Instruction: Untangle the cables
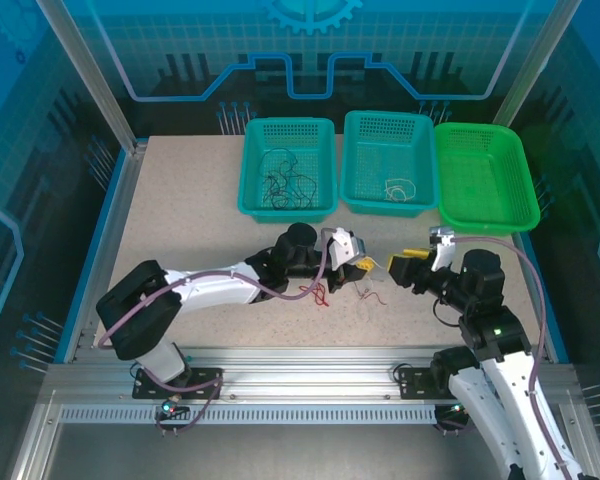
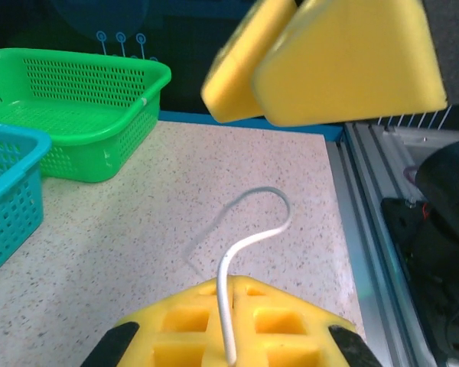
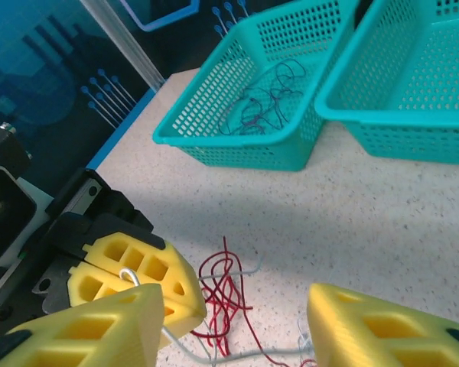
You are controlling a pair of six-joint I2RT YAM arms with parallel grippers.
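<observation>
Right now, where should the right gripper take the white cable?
Probably the hooked end of the white cable jutting past the shut left gripper, approached head-on by the open right gripper: it hangs above the table, clear of the red cables.

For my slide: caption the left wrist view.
Left tool pinching a white cable, right tool hovering opposite, green basket behind.

The top view looks down from above and behind the arm bases, far enough off to take in the whole counter (image 1: 180, 220) out to the baskets along its far edge. The left wrist camera sits low and close behind the left gripper (image 2: 228, 306), facing right and far, toward the green basket (image 2: 84, 107). The right wrist camera faces left and far, toward the left teal basket (image 3: 214, 130). Both wrist views share the counter patch between the arms and the whitish cable (image 2: 252, 229). The left one also catches the right gripper (image 2: 241, 95).
</observation>
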